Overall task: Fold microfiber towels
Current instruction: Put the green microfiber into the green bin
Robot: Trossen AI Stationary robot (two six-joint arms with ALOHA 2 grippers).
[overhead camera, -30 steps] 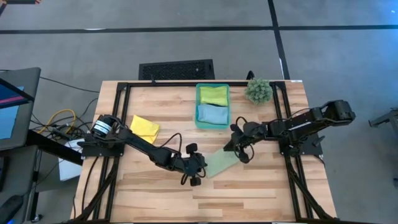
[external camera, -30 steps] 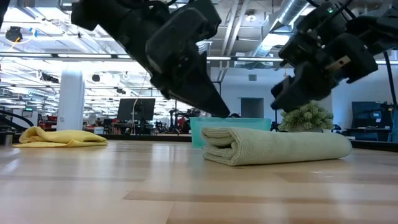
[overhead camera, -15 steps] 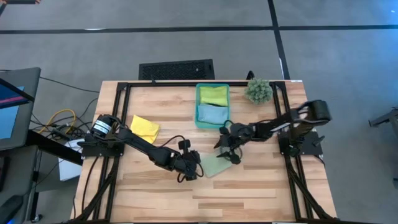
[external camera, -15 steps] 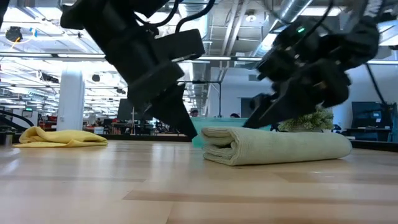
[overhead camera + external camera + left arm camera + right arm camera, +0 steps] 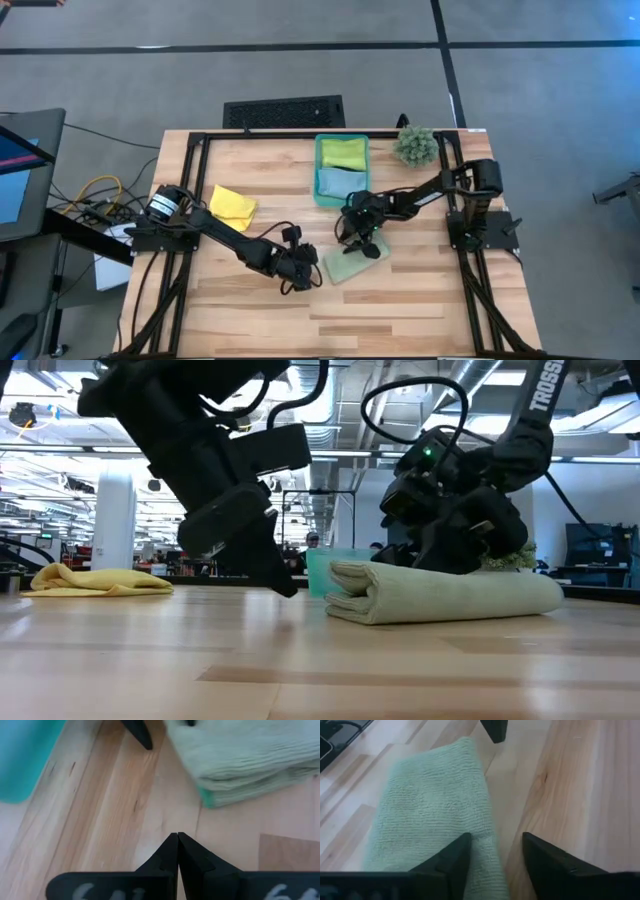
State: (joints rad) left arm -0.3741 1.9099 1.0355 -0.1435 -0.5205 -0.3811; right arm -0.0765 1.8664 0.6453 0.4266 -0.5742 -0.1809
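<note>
We see the folded pale green towel [image 5: 352, 264] lying flat mid-worktop [image 5: 400, 310]. The right claw [image 5: 360, 242] stands open over its far edge. The left claw [image 5: 303, 281], fully closed, sits just beside the towel, holding nothing.

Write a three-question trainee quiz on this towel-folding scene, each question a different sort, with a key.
1. True or false: the yellow towel lies folded inside the teal bin.
2. Which towel lies between the two grippers? A) light blue B) pale green C) lime green
3. Fill in: the left gripper is ____, while the right gripper is open.

Key
1. False: it lies rumpled on the table, left of the bin.
2. B: the pale green towel lies folded there; the lime green towel and light blue towel sit in the bin.
3. Shut.
</note>
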